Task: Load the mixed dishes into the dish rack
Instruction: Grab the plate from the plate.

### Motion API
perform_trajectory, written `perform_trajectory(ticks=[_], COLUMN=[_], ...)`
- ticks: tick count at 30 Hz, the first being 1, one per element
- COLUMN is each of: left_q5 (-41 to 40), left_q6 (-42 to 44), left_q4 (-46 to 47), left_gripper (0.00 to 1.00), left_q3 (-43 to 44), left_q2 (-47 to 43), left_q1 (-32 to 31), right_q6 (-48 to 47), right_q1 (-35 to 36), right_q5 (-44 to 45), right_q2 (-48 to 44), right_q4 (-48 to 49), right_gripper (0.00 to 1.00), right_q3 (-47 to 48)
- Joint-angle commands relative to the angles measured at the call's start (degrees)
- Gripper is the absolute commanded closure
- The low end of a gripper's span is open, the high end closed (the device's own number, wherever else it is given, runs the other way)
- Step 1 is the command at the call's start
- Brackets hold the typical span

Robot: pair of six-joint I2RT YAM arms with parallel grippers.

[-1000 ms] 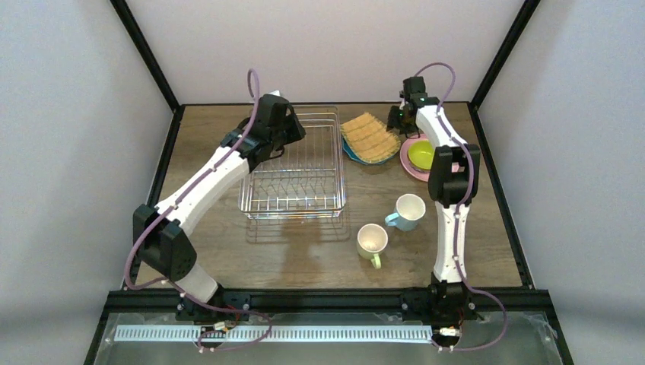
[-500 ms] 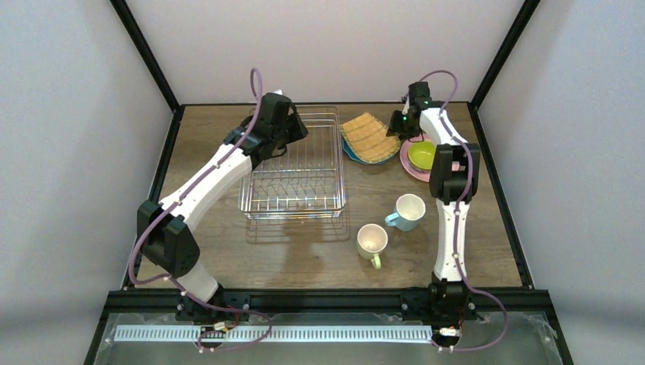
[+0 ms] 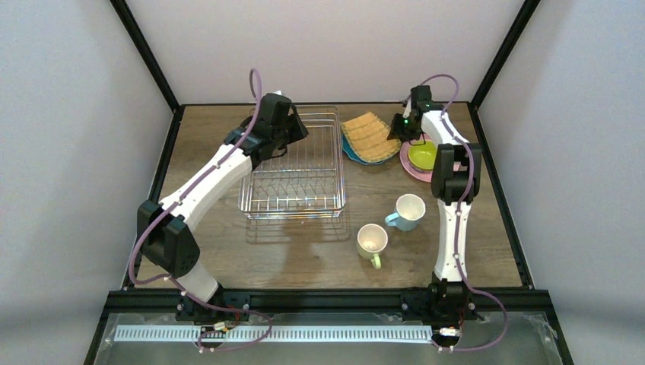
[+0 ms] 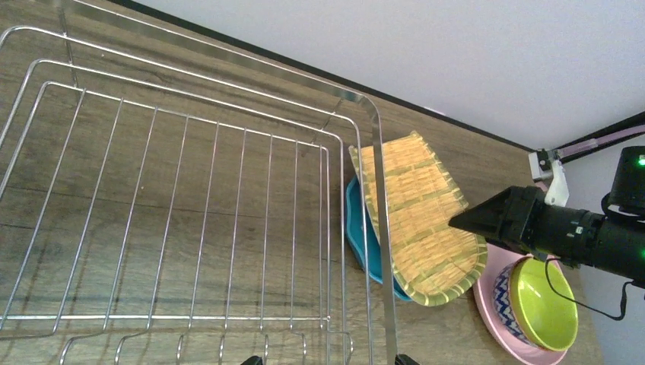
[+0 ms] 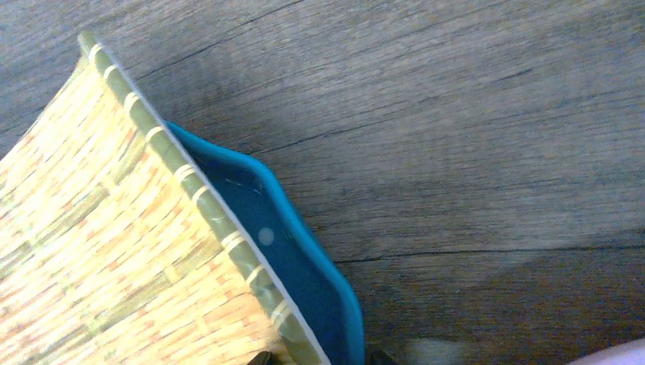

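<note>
Woven tan plate atop the teal plate, upper middle of the top view.
Our right gripper straddles their edge, grip unclear; our left gripper hangs wide over the rack.

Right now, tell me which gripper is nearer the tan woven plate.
Right. The right gripper sits at the tan woven plate's right edge; the left gripper hangs over the dish rack, off the plate's left side.
</note>
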Motion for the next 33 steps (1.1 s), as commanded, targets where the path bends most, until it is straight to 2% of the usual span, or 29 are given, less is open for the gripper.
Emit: perform_trajectory(ticks=[1,7,12,15,19,28,33], left_q5=[0.60,0.47,0.71,0.90,1.16,1.60,2.16], left_q6=[-0.36,-0.35,-0.35,-0.26,-0.09,0.18,-0.07], left_q4=[-0.64,-1.00,-1.04,-1.11,-1.19,-1.81,-2.02], left_gripper=[0.00,0.00,0.00,0.00,0.00,0.00,0.00], left_q3=[-1.08,-1.39,-1.38,-1.44,-1.61,-1.62,-1.92], left_q2=[-1.51,-1.82,-1.60,-1.50,-1.55,-1.82,-1.89], left_q1=[0.28,0.24,0.27,0.29,0.29,0.23,0.29], right_q6=[-0.12,0.27,0.36,0.27,0.46,0.73,0.37], right_q1=[0.44,0.46,0.45,0.46,0.42,0.46,0.39], right_q5=[-2.47,-2.90,-2.42,-1.55,-0.61,2.17,4.04], right_q2=[-0.99,-1.89,-2.49,-3.04,-3.77,-5.31,-6.54], right_q4=[-1.20,-0.81,-1.24,-1.65,-1.94,-3.51,-4.14], right_gripper=[0.35,0.56,0.59,0.67,0.71,0.93,0.98], right_q3=[-2.51,-3.23,-3.30,-3.30,-3.31,-3.17,-3.77])
